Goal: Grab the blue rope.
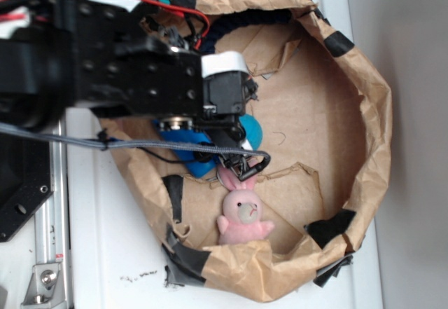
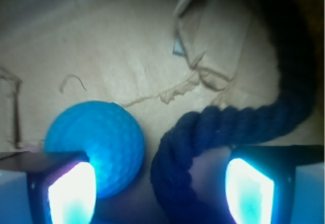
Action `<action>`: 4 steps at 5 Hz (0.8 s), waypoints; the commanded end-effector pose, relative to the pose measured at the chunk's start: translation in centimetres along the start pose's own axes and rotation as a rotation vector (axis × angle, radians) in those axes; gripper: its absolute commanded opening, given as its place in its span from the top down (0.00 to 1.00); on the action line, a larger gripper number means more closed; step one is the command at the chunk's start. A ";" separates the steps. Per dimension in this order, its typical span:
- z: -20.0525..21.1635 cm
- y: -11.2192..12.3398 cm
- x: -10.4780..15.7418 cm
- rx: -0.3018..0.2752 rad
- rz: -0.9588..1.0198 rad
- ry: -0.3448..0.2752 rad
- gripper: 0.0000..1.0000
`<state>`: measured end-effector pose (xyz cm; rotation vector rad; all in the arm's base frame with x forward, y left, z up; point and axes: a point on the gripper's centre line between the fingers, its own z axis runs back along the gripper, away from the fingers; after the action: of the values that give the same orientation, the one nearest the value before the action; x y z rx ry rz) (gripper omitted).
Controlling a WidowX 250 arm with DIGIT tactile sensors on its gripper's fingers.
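The blue rope [image 2: 218, 125] is a thick dark navy twisted cord. In the wrist view it curves from the upper right down into a bend that lies between my fingers. In the exterior view only a stretch of the blue rope [image 1: 259, 19] shows along the far paper wall; the rest is under the arm. My gripper [image 2: 160, 193] is open, low over the paper floor, with one lit fingertip [image 2: 71, 193] at the left and the other at the right. The rope's bend sits nearer the right one. In the exterior view the gripper [image 1: 225, 116] is visible at the end of the black arm.
A teal round ball [image 2: 96, 142] touches the left finger; it also shows in the exterior view [image 1: 252, 130]. A bright blue bottle [image 1: 185, 146] lies under the arm. A pink bunny plush [image 1: 241, 214] sits at the near side. Crumpled brown paper walls [image 1: 371, 113] ring the bin.
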<state>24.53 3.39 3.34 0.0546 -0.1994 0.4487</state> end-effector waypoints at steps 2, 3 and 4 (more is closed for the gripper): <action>-1.3 1.1 0.9 -0.101 -0.060 -0.030 0.00; -0.6 1.7 0.9 -0.099 -0.052 -0.041 0.00; 0.7 2.0 1.1 -0.108 -0.044 -0.064 0.00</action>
<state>24.59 4.54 3.61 -0.0405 -0.2525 0.3735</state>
